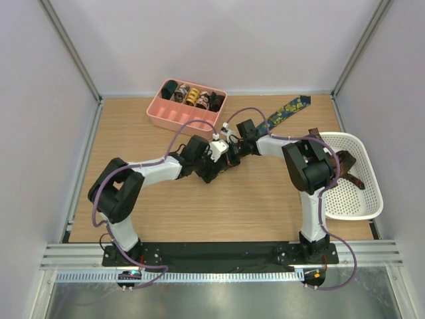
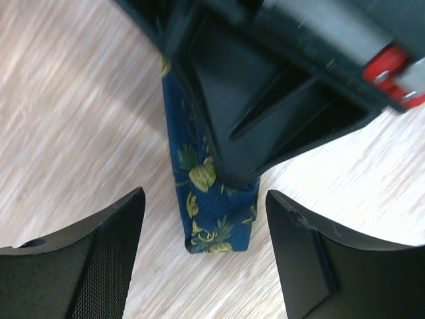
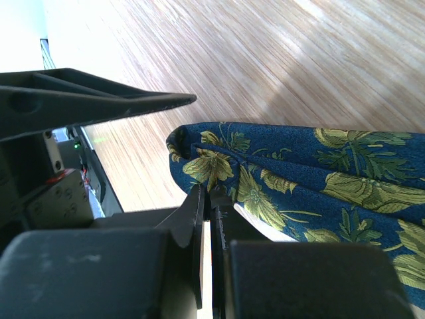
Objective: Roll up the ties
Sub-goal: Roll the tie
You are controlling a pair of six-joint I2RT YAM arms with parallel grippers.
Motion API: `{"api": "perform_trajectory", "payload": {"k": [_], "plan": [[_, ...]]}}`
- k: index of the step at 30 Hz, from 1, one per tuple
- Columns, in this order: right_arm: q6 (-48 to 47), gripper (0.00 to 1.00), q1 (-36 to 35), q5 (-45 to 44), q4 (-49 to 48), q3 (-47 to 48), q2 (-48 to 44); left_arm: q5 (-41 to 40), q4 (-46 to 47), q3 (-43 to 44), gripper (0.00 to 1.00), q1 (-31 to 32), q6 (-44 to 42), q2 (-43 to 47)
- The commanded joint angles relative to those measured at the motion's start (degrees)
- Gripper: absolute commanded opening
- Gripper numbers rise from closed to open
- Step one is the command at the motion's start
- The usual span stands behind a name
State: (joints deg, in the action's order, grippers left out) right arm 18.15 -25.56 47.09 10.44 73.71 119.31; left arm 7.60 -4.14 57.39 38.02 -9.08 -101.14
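The navy tie (image 1: pixel 290 108) with its yellow-green leaf print lies flat on the counter (image 1: pixel 265 206), running from its pointed end near the far right corner in toward the middle, where both arms meet over its other end. That end is doubled over into a short blunt fold, seen clearly in both wrist views. The right tool (image 3: pixel 209 196) is closed tight on the navy tie just behind the fold, its fingers pressed together with the cloth pinched between them and bunched at the grip. The left tool (image 2: pixel 202 199) stands wide, one finger on either side of the folded end and neither touching the cloth; bare wood shows between each finger and the tie. Along the far edge, left of the middle, sits a pink tray (image 1: pixel 166 119) with a row of coiled ties (image 1: pixel 192 97) in its back compartments, dark, yellow and patterned ones side by side, while its front compartments hold nothing that can be made out. At the right edge rests a white basket (image 1: pixel 372 212) with brown ties (image 1: pixel 350 169) lying loose in it, partly hidden behind the right arm's elbow
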Motion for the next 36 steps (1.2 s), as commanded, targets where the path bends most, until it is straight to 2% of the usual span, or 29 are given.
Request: {"api": "perform_trajectory", "payload": {"k": [1, 5, 7, 9, 12, 16, 22, 24, 26, 28, 31, 34, 36], "plan": [[-0.14, 0.05, -0.10, 0.19, 0.29, 1.79, -1.09, 3.30, 1.07, 2.56, 0.74, -0.14, -1.90, 0.86], [2.06, 0.05, -0.89, 1.33, -0.51, 1.52, -4.42, 3.66, 3.87, 0.19, 0.72, -0.67, 0.72, 3.31], [2.85, 0.05, -1.68, 1.16, -0.15, 1.70, -5.66, 3.39, 10.43, -4.63, 0.72, -1.10, 3.27, 8.22], [2.77, 0.05, -2.38, 0.55, 0.81, 1.87, -7.33, 2.69, 13.09, -9.03, 0.73, -1.28, 6.16, 13.92], [1.63, 0.05, -4.67, -2.60, 3.36, 2.40, -8.47, -1.78, 16.35, -14.55, 0.74, -1.28, 10.38, 19.82], [0.04, 0.05, -8.27, -8.22, 5.64, 3.36, -8.74, -7.41, 20.31, -22.56, 0.78, -1.28, 19.77, 32.37], [-1.97, 0.08, -15.12, -17.45, 7.40, 6.35, -7.60, -19.88, 15.84, -31.80, 0.83, -1.28, 35.25, 44.88], [-3.38, 0.13, -17.49, -18.44, 8.02, 7.14, -7.07, -23.58, 14.00, -34.26, 0.84, -1.28, 40.10, 49.10], [-4.26, 0.29, -18.38, -17.83, 8.37, 7.85, -6.54, -26.12, 13.20, -36.45, 0.86, -1.28, 42.46, 52.78], [-3.83, 0.49, -18.56, -17.04, 7.76, 6.98, -7.67, -29.82, 11.62, -37.43, 0.92, -1.37, 43.09, 54.81], [-2.25, 0.55, -17.86, -18.52, 4.78, 4.52, -11.36, -30.89, 10.38, -37.52, 0.94, -1.54, 42.66, 56.06], [-0.23, 0.58, -16.81, -21.50, 5.29, 3.90, -13.48, -28.87, 10.29, -35.69, 0.93, -1.98, 41.78, 53.08], [2.13, 0.51, -16.19, -28.32, 6.34, 3.55, -15.33, -24.24, 12.04, -34.19, 0.90, -1.98, 38.90, 48.44]]}}
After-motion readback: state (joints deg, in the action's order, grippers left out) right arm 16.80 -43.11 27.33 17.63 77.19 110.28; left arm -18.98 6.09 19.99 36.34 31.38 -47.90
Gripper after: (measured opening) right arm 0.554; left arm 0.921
